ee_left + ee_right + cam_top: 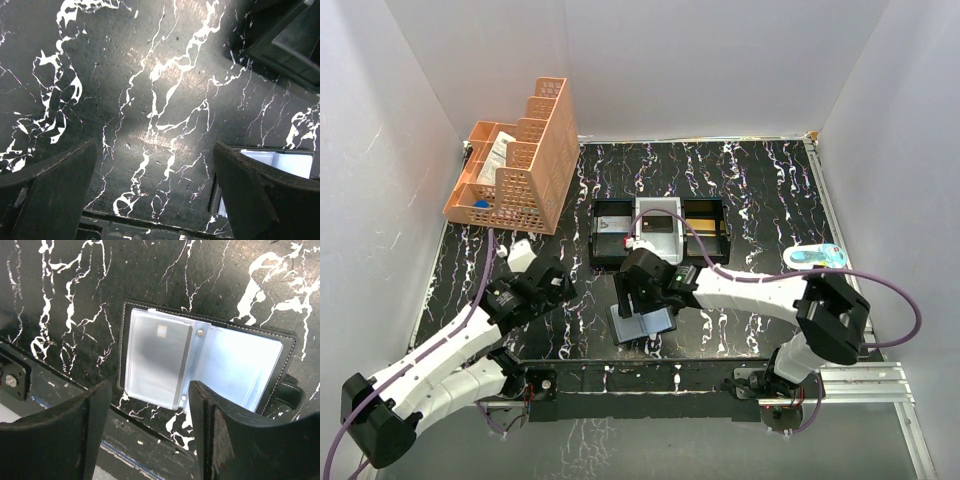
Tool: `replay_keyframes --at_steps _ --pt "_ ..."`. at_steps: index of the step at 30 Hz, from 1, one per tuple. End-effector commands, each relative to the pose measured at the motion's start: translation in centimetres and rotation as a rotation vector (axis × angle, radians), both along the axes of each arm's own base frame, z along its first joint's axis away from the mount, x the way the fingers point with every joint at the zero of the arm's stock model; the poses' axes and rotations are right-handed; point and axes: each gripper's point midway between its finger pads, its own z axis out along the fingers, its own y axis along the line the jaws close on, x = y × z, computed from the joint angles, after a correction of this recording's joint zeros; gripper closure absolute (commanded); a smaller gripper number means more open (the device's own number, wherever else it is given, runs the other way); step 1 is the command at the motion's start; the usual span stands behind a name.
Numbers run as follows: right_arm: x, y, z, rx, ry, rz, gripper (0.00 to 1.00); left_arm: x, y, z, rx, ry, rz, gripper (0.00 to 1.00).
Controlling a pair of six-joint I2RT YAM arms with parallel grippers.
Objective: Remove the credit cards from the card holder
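Card holder (pixel 235 365): we see it lying open & flat on the black marble table (pixel 75 300). In the top view it's low in the middle, right under the R gripper.
Card (pixel 157 357): grey, inside a clear sleeve on the holder's left page in the R wrist view. Not out yet.
R gripper (pixel 150 432): fingers apart, nothing betw. them. It hangs over the holder. Touching or not, we can't tell.
L gripper (pixel 155 195): wide apart & empty, over bare table. A corner of the holder shows at the lower right of its view.
Tray (pixel 660 230): black & white, 3 boxes, above the holder in the top view.
Basket (pixel 520 165): orange, upper left of the top view.
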Motion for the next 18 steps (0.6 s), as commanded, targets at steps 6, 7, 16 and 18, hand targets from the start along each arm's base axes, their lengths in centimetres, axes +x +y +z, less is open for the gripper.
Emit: replay_keyframes --at_steps 6,7,16,18 --pt "2.3 2.3 1.2 0.005 -0.157 -0.037 0.40 1.3 0.7 1.6 0.081 -0.062 -0.050 0.01" --pt "2.3 2.5 1.1 0.001 -0.157 -0.031 0.40 1.4 0.1 1.7 0.055 -0.077 -0.076 0.01" --pt "1.5 2.6 -3.4 -0.186 -0.042 -0.040 0.38 0.5 -0.8 1.5 -0.089 -0.136 -0.090 0.01" --pt "1.4 2.6 -3.7 -0.192 -0.043 -0.045 0.38 0.4 -0.8 1.8 -0.096 -0.144 -0.091 0.01"
